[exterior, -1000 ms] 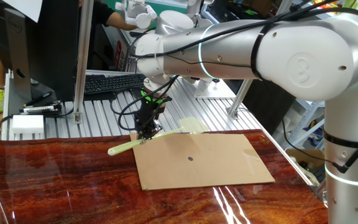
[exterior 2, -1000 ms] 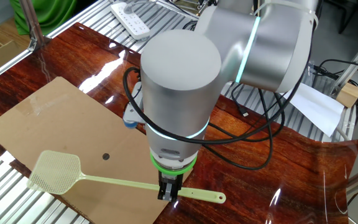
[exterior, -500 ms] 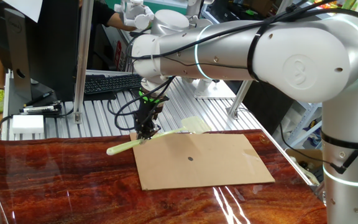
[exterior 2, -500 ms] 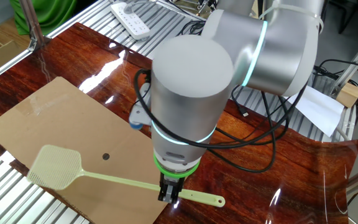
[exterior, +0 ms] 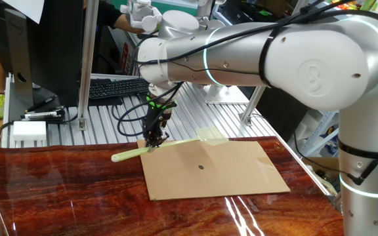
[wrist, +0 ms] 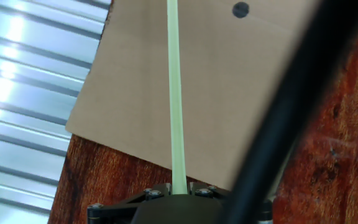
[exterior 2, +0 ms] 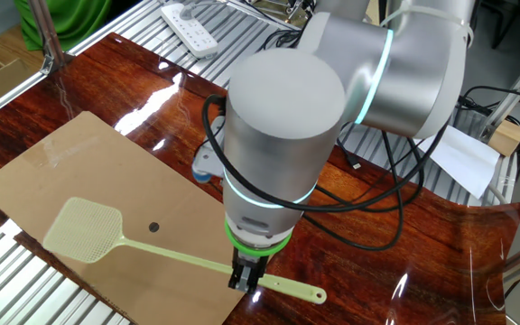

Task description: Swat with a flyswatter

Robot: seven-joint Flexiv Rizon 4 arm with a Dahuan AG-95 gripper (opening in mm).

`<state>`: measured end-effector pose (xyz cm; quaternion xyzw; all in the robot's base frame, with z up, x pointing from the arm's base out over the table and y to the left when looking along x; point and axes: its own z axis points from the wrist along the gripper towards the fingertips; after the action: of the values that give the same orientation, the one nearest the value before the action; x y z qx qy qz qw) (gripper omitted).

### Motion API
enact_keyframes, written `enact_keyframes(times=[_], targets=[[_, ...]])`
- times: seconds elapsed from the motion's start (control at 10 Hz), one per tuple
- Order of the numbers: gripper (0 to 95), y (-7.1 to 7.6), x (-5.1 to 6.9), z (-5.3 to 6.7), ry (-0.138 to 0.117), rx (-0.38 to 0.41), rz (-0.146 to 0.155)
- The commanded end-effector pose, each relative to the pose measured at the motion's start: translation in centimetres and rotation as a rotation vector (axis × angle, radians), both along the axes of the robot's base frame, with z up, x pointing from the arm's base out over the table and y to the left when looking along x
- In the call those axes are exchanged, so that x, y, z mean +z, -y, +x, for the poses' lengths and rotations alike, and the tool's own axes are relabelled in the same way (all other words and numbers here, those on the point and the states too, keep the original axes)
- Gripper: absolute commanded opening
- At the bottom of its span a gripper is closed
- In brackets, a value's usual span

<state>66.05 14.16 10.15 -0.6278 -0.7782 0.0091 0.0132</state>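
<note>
The pale yellow-green flyswatter (exterior: 176,143) has a long thin handle (exterior 2: 188,262) and a flat mesh head (exterior 2: 83,228). My gripper (exterior: 154,140) is shut on the handle near its rear end, also seen in the other fixed view (exterior 2: 245,282). The swatter is held above the cardboard sheet (exterior: 212,168), with its head over the sheet's edge near the metal slats. A small dark spot (exterior 2: 153,227) lies on the cardboard close to the head. In the hand view the handle (wrist: 176,93) runs up from my gripper (wrist: 179,186) across the cardboard (wrist: 135,87); the spot (wrist: 240,9) shows at the top.
The cardboard lies on a glossy red-brown wooden tabletop (exterior: 58,196). Ribbed metal slats (exterior: 110,124) lie behind it. A keyboard (exterior: 113,87) and a white box (exterior: 29,131) sit at the back. A black cable (wrist: 291,106) crosses the hand view. A power strip (exterior 2: 190,27) lies far off.
The swatter has swung: its head moved further over the cardboard toward the dark spot, and the arm shifted slightly with it. The grip on the handle is unchanged.
</note>
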Motion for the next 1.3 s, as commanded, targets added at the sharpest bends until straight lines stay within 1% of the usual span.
enact_keyframes(times=[0.1,0.2,0.3,0.4,0.5,0.7,0.8,0.9,1.0,1.1,1.2,1.3], targets=[[0.0,0.1,-0.4,0.5,0.002,-0.027,-0.002],[0.0,0.0,-0.4,0.4,0.002,0.001,-0.001],[0.0,0.0,-0.4,0.4,0.002,0.007,0.001],[0.0,-0.2,-0.3,-0.1,-0.004,0.043,0.008],[0.0,-0.5,-0.2,-0.7,-0.005,0.068,0.002],[0.0,-0.9,-0.1,-1.7,-0.004,0.082,-0.006],[0.0,-1.1,0.1,-2.4,-0.004,0.086,-0.012],[0.0,-1.2,0.1,-2.8,-0.004,0.083,-0.014],[0.0,-1.3,0.3,-3.5,-0.006,0.089,-0.011],[0.0,-1.3,0.4,-3.7,-0.006,0.091,-0.011],[0.0,-1.4,0.7,-4.6,-0.006,0.096,-0.012],[0.0,-1.4,1.0,-5.1,-0.007,0.096,-0.008]])
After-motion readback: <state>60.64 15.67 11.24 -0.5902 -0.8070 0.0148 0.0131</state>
